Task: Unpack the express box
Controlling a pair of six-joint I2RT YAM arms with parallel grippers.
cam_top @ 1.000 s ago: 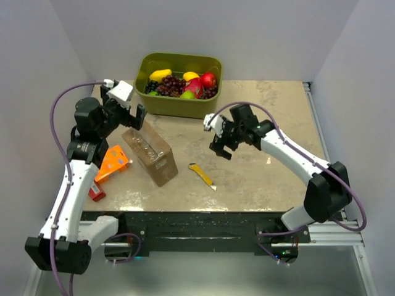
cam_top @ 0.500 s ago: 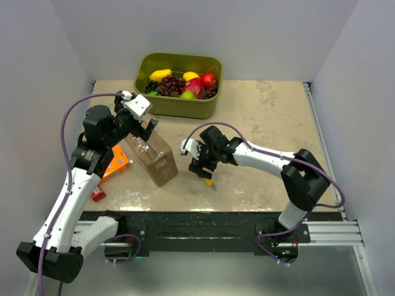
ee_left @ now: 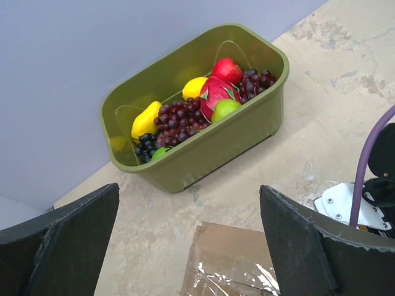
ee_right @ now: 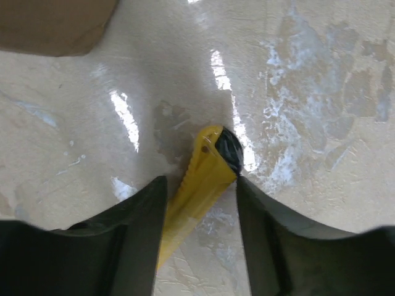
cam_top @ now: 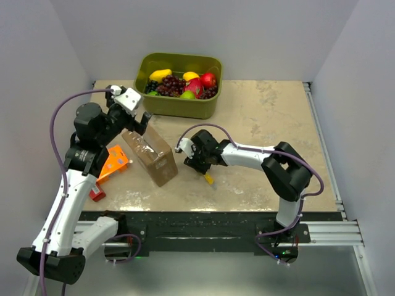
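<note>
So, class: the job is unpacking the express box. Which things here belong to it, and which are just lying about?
For the job: express box; yellow box cutter, between the fingers of the right gripper; left gripper, open over the box.
Lying about: green bin of fruit; orange package; small red item.

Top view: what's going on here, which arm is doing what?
The right gripper is down on the table, its fingers either side of a yellow utility knife just right of the express box. Whether it has a firm grip isn't clear. The left gripper hangs open above the box's far end. The box lies closed and taped, with nothing unpacked yet. A green fruit bin sits at the back.
</note>
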